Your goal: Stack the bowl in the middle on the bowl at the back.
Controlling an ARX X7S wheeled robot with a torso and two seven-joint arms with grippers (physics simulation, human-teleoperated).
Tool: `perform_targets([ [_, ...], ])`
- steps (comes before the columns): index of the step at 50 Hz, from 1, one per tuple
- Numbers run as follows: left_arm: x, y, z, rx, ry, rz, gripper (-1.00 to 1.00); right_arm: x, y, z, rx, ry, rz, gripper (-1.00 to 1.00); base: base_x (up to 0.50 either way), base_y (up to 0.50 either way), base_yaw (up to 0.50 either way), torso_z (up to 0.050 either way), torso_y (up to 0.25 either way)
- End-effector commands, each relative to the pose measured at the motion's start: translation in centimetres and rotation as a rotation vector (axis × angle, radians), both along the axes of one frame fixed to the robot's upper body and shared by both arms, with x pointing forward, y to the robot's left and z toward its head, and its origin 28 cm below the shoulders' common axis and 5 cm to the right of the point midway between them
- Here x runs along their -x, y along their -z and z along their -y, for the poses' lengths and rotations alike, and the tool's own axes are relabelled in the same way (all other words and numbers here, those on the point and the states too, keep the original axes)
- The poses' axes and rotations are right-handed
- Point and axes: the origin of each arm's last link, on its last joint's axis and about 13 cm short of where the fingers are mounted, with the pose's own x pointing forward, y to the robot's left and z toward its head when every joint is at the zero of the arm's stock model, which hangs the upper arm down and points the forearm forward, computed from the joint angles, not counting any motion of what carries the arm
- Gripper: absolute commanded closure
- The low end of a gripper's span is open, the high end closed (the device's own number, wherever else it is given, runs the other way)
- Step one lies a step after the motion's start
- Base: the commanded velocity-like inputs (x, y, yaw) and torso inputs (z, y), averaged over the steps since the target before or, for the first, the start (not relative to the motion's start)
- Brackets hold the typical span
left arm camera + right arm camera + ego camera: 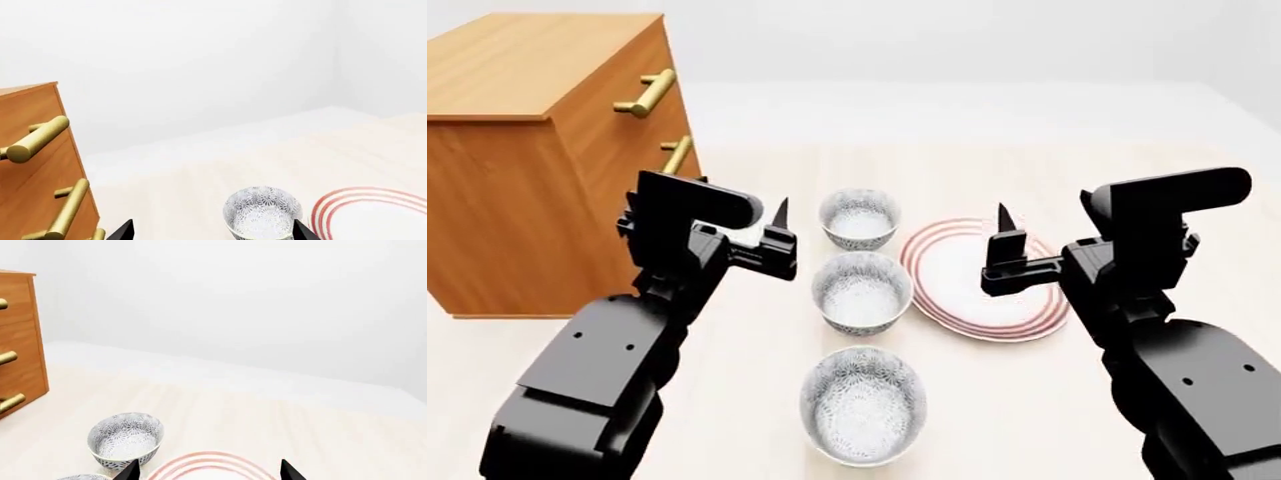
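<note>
Middle bowl, a small round deep bowl in white with a fine grey-blue speckled pattern, stood on the pale wooden floor as the centre one of three matching bowls set in a line running away from the robot. Behind it, close but apparently not touching, stood the back bowl, its target. The front bowl stood nearest the robot, a little apart. A white round plate with red rings lay just beside the middle bowl on its right. A brown wooden chest of drawers with brass bar handles stood at the floor's far left.

No bowl had been gripped; the task appeared to be at its start, with the reach not yet made. The left gripper hovered to the left of the back and middle bowls, above the floor. The right gripper hovered over the plate. Both held nothing. In the wrist views the black fingertips sat wide apart at the frame's lower edge, so both sets of jaws looked wide open, though only the tips showed.

The next move probably called for one gripper to descend over the middle bowl's rim, close one finger inside and one outside the wall, and lift it clear before carrying it over the back bowl.
</note>
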Motion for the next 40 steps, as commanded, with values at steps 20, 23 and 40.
perform_targets([
  [20,0.7,-0.5,-0.6,0.028,-0.018,0.011,-1.00,0.2,-0.6,-1.6,-0.007,0.049,-0.081,-1.00,0.09,0.00,0.00,0.000,0.001],
  [23,0.7,-0.5,-0.7,0.032,-0.019,0.010,-1.00,0.3,-1.0,-2.1,-0.006,0.084,-0.112,-1.00,0.00,0.00,0.00,0.000,0.000],
  [40,0.6,0.0,-1.2,0.037,-0.037,-0.009,-1.00,-0.1,-2.4,-5.7,-0.219,0.061,-0.303,-1.00,0.00,0.00,0.00,0.000,0.000],
])
